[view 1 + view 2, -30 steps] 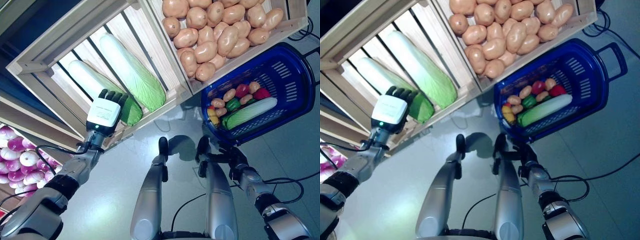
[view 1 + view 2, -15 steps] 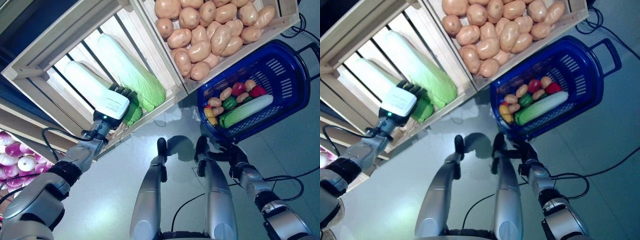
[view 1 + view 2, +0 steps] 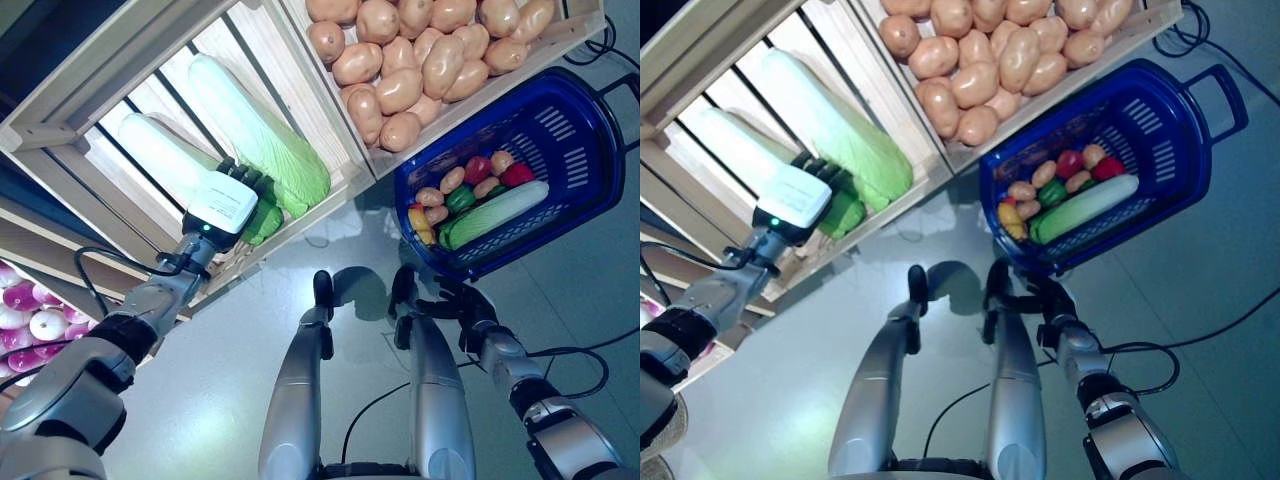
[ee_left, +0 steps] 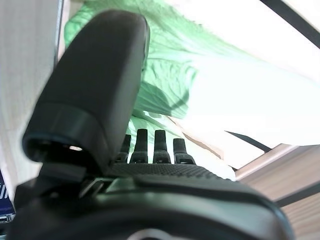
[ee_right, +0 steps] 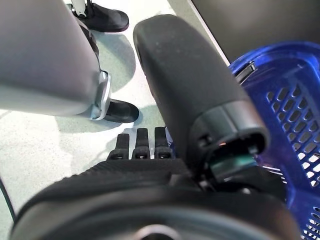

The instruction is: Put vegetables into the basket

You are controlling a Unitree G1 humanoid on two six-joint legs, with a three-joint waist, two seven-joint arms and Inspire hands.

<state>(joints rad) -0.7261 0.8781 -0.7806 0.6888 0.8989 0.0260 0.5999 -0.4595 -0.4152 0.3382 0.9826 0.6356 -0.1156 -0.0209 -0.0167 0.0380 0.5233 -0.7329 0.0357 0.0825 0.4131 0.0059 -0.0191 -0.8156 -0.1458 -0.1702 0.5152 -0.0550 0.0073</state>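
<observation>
Two long napa cabbages lie in a slatted wooden crate [image 3: 110, 70]: one on the left [image 3: 165, 160] and one on the right [image 3: 260, 125]. My left hand [image 3: 232, 198] reaches into the crate, its straight fingers [image 4: 150, 145] lying on the green leafy end of the left cabbage [image 4: 165, 95], thumb raised, nothing gripped. The blue basket [image 3: 600, 130] stands to the right and holds a cabbage [image 3: 495, 213], potatoes and red, green and yellow peppers. My right hand [image 3: 450, 300] sits just below the basket's near rim [image 5: 280, 75], fingers relaxed and holding nothing.
A second crate [image 3: 575, 35] heaped with potatoes [image 3: 420, 60] stands behind the basket, beside the cabbage crate. Purple onions [image 3: 30, 310] lie on a lower shelf at the far left. Grey floor lies between the crates and me.
My left hand has moved down and to the right, further over the left cabbage's leafy end. The camera shifted a little. The right hand and the basket stayed put.
</observation>
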